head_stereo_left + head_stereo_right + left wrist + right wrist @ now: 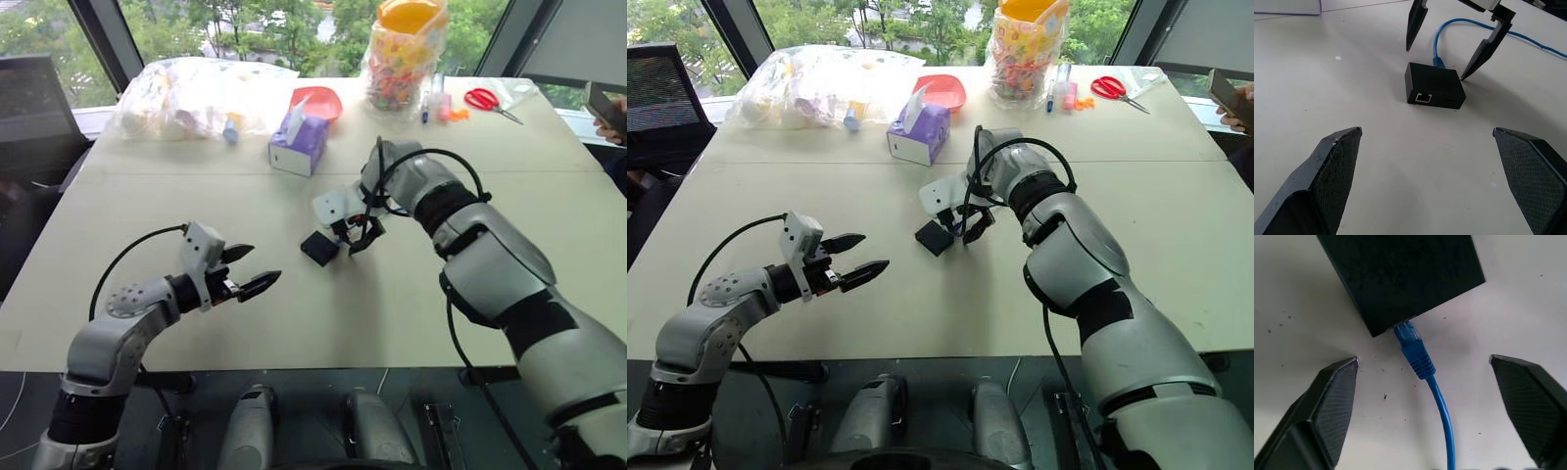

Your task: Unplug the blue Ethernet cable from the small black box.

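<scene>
Right gripper [345, 239] of mine points steeply down over the small black box [319, 248] on the desk [245, 313], fingers spread wide to either side of the blue Ethernet cable [1422, 367], gripping nothing. That cable is plugged into the box's side. My left gripper [251, 270] hangs wide open and empty, near the box but apart. I can read no writing on the box.
</scene>
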